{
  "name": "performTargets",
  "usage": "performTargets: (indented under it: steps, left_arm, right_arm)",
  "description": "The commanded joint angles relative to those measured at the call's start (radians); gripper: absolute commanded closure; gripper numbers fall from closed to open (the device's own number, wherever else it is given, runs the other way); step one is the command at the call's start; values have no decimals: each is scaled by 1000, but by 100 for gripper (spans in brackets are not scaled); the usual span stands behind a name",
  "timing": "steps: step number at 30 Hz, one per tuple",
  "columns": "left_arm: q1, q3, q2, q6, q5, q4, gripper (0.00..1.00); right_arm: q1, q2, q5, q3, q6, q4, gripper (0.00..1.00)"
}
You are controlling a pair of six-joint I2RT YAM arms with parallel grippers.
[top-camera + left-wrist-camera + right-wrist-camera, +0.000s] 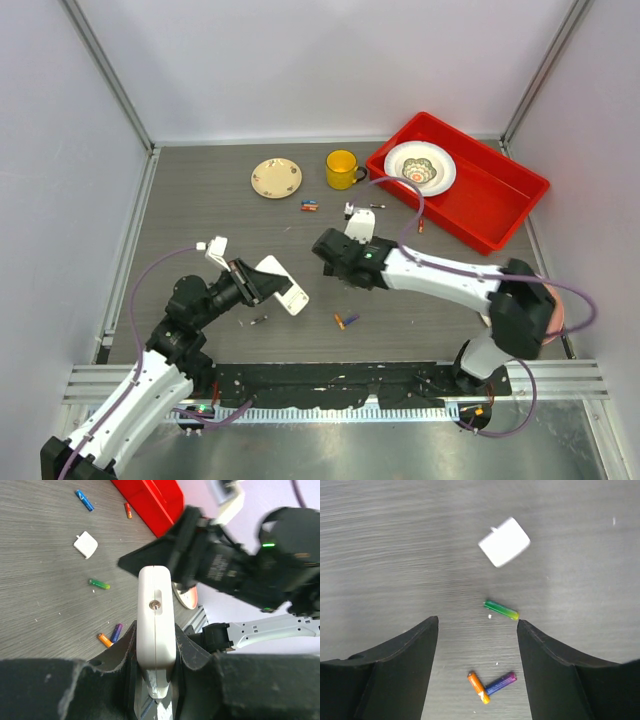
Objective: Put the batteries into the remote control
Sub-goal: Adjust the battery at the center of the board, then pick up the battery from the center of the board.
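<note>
Lying scattered: batteries (501,610) | surface: grey wood-grain table (200,230) | room: white walls (320,60)

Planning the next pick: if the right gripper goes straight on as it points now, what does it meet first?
Likely the small green cylindrical battery, lying on the grey wood-grain table just ahead of the open right gripper, nearer one fingertip. Depth is unclear.

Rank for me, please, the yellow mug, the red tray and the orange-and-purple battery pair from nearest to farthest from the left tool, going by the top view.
1. Orange-and-purple battery pair: to the right of the left tool, which grips the remote control.
2. Yellow mug: farther back, right of centre.
3. Red tray: back right corner.
</note>
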Motion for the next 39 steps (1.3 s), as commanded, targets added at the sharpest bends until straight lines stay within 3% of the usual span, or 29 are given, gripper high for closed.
performTargets:
  steps: [1,3,4,10,20,39]
  left_arm:
    - [-1,16,-19,2,26,54,100]
    - [-1,13,-25,-1,55,73,100]
    - [0,8,-25,-2,64,83,100]
    - [-1,2,10,-13,165,147,100]
    - [-1,5,39,-22,193,173,100]
    - [-1,-3,46,-19,188,175,100]
  right_arm:
    - [-32,-223,-167,-139,-657,340,36]
    - [-82,-206,-318,-137,-768,314,42]
    - [-109,-191,-381,-129,-860,296,51]
    - [-116,-108,-448,-137,-1019,289,67]
    - [-127,35,-474,-63,-1080,279,65]
    - [-158,110,-480,-66,-1079,305,67]
